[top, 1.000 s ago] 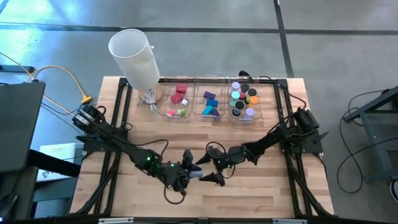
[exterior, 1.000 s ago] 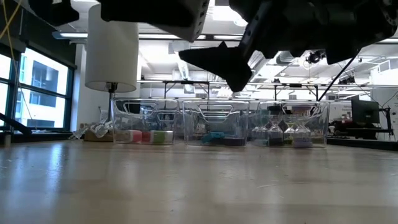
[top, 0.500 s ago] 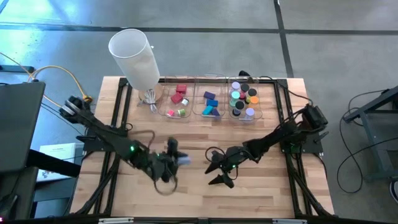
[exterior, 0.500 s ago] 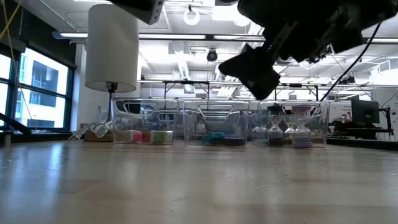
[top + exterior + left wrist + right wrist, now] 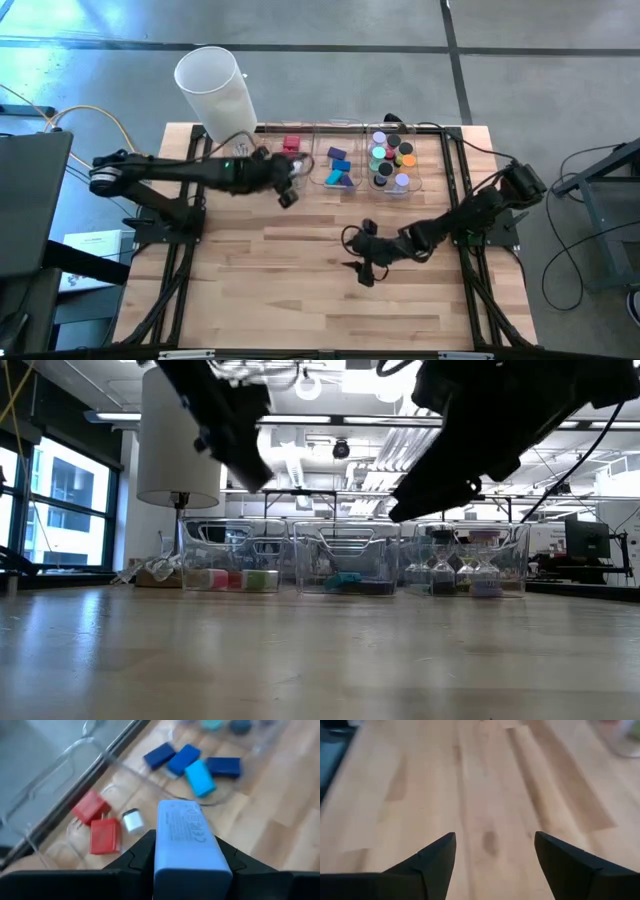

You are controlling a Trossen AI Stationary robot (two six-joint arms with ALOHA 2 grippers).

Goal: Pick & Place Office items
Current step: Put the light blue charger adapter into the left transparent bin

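Between the fingers of the left tool (image 5: 186, 870), a pale blue block (image 5: 186, 837) is clamped, carried above the left clear bin (image 5: 262, 180) where red blocks (image 5: 97, 826) lie. It is judged light, stiff and smooth-skinned, so a slip is possible; it is gripped across its narrow width, near one end. Its long axis is seen running forward out of the fingers, toward the middle bin's blue pieces (image 5: 180, 760). The right tool (image 5: 362, 268) is held low over the bare bench (image 5: 300, 290), its fingers (image 5: 432, 862) parted with nothing between them.
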